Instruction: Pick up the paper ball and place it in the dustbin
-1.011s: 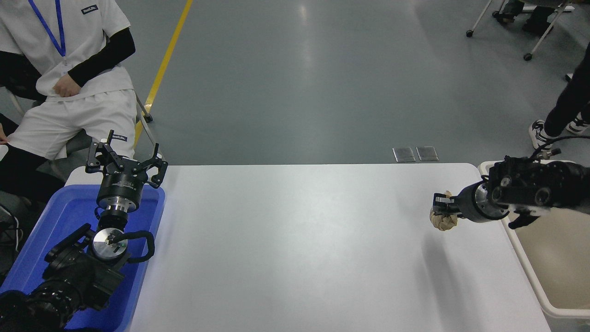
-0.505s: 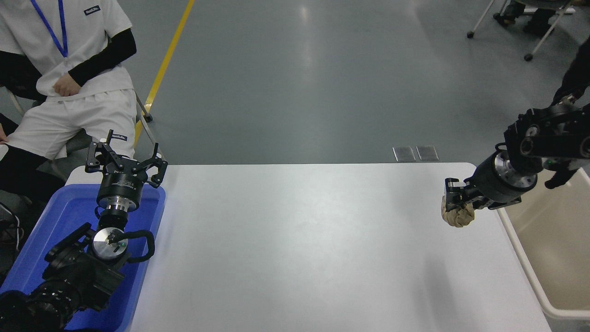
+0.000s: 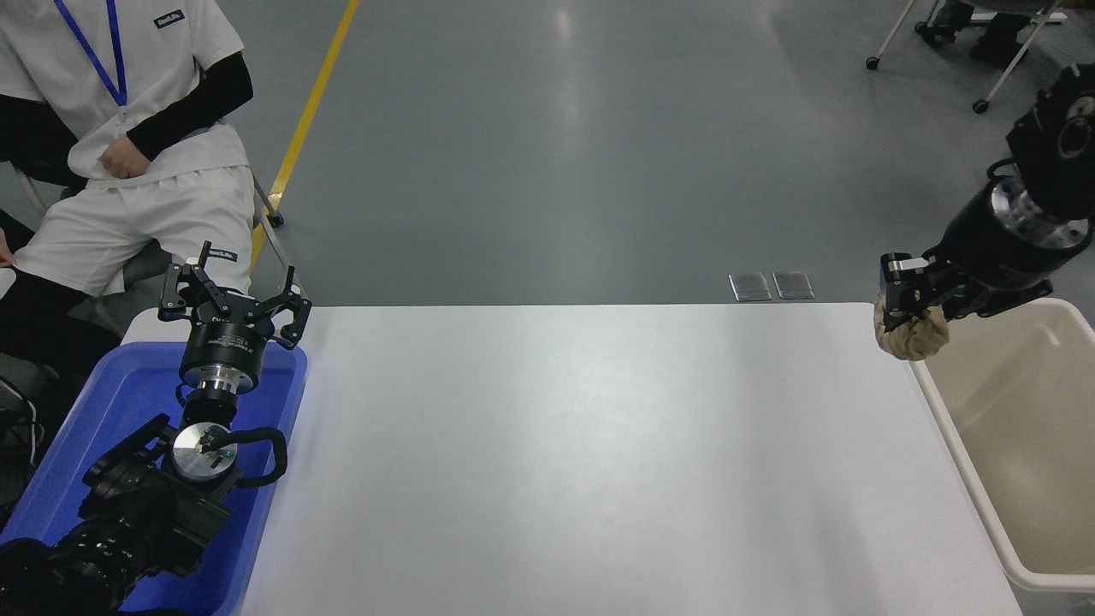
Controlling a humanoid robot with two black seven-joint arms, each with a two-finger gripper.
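Note:
My right gripper (image 3: 908, 301) is shut on the paper ball (image 3: 915, 336), a tan-brown crumpled wad. It holds the ball in the air above the table's far right corner, right at the far left corner of the dustbin (image 3: 967, 466). The dustbin is a beige tub with a thick off-white rim, standing along the table's right edge and partly cut off by the picture. Its visible inside looks empty. My left gripper (image 3: 233, 294) is open and parked at the lower left, above the blue tub.
A bright blue tub (image 3: 77, 428) sits at the table's left end under my left arm. A person in white (image 3: 128, 162) sits beyond the far left corner. The white table (image 3: 582, 462) spans the middle. Chair legs show at top right.
My right gripper has lifted the paper ball up and carried it to the right and away from me, from over the table's right part to the dustbin's far corner. The left arm has not moved.

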